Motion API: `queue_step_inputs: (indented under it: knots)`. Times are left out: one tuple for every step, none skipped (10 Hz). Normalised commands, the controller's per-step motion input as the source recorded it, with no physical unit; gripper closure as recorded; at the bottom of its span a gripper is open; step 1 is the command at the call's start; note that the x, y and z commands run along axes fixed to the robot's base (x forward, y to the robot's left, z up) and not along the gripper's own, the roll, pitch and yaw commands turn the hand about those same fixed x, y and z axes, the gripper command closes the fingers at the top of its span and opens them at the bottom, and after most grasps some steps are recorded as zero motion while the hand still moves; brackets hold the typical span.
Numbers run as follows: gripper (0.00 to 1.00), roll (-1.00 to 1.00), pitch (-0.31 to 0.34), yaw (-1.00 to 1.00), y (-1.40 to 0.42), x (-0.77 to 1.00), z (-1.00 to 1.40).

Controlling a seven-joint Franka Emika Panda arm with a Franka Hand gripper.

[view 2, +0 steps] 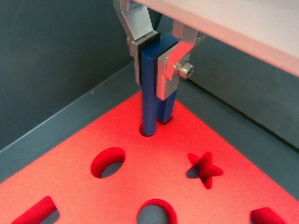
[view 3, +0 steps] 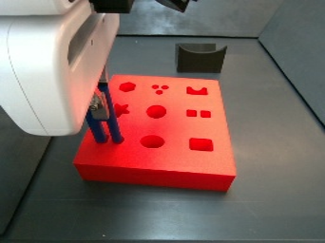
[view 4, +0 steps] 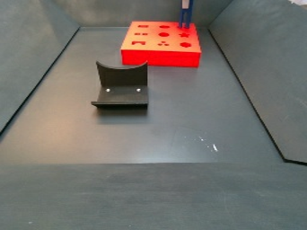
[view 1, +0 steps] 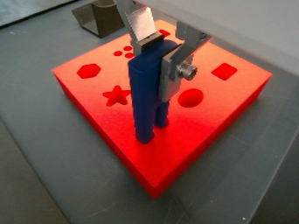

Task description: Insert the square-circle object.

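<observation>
Wrist view: I see the gripper (view 2: pixel 162 54) clamped on the blue square-circle object (view 2: pixel 156 87), upright; its lower end sits at a hole in the red block (view 2: pixel 82 188)
Fixture (view 4: pixel 120 87): well apart, irrelevant
My advice: keep the piece vertical; press straight down gently; release only once seated

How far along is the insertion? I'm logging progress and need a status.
Done: the gripper has picked up the tall blue plastic peg, its jaws shut on it. In hand: the peg stands upright with its lower end at a hole of the red plastic block. Left: seating it fully and releasing.
</observation>
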Motion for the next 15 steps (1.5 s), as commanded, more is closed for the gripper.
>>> queue_step_inputs:
  knots:
    - [1.0,0.0,0.0,-0.19,0.0,0.17,-0.05]
    - [1.0,0.0,0.0,-0.19,0.0,0.18,-0.09]
    - [1.0,0.0,0.0,-0.2,0.0,0.12,-0.14]
    - [1.0,0.0,-0.013,-0.12,0.03,0.0,-0.38]
    - [1.0,0.0,-0.144,0.0,0.0,-0.13,-0.73]
    - [1.0,-0.07,-0.14,0.11,0.0,-0.11,-0.87]
    - [1.0,-0.07,-0.127,0.22,0.0,-0.06,-0.84]
    - [1.0,-0.05,-0.139,0.26,0.02,-0.03,-0.88]
    - [1.0,-0.05,-0.13,0.27,0.01,-0.07,-0.9]
    - [1.0,0.0,-0.139,0.23,0.0,-0.14,-0.98]
    - [1.0,0.0,-0.117,0.21,0.0,-0.19,-1.0]
    - [1.0,0.05,-0.116,0.17,0.0,-0.12,-1.0]
    - [1.0,0.05,-0.097,0.11,0.0,-0.05,-1.0]
    - [1.0,0.02,-0.071,0.07,0.0,0.0,-1.0]
    - [1.0,0.0,-0.109,0.03,0.0,0.0,-0.3]
